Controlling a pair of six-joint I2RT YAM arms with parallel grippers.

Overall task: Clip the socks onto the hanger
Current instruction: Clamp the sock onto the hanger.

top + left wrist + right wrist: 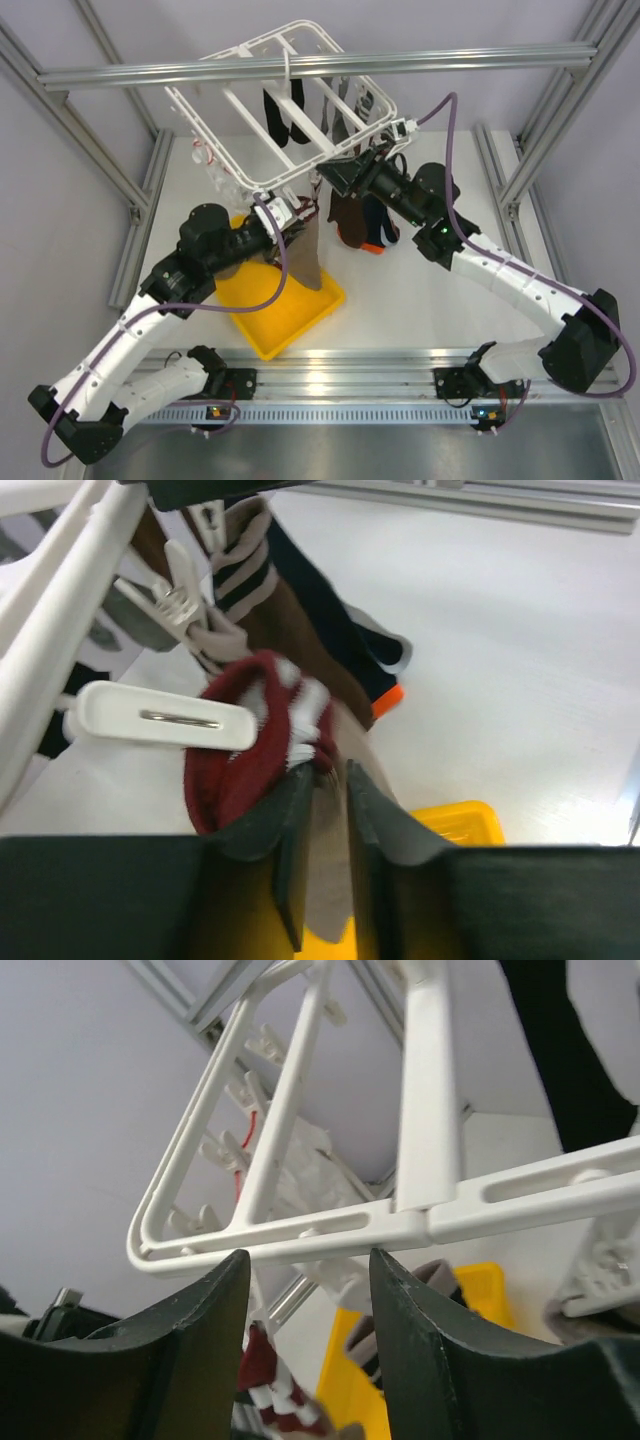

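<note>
The left gripper (pixel 330 780) is slightly open and opening at a tan sock (pixel 310 255), held up under the hanger (pixel 425 1110), which hangs over the far middle of the desk. 1 white clip (pixel 165 717) sits just beside a red sock (pixel 235 770), which crowds the tan one. The right gripper (pixel 308 1255) is partly open, grasping nothing, with the frame rail at its tips. The free-hanging frame could swing away when pushed, or the clip could bite the red sock instead. A slip would likely drop the tan sock into the yellow tray (pixel 270 325) towards the near edge.

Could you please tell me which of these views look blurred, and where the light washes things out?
Top external: sharp and evenly lit, shadows soft. Left wrist: the dark red sock and the white clip are blurred, as is the tan sock at the left gripper; the table is washed bright. Right wrist: the hanger is crisp, the right gripper a dark silhouette.
</note>
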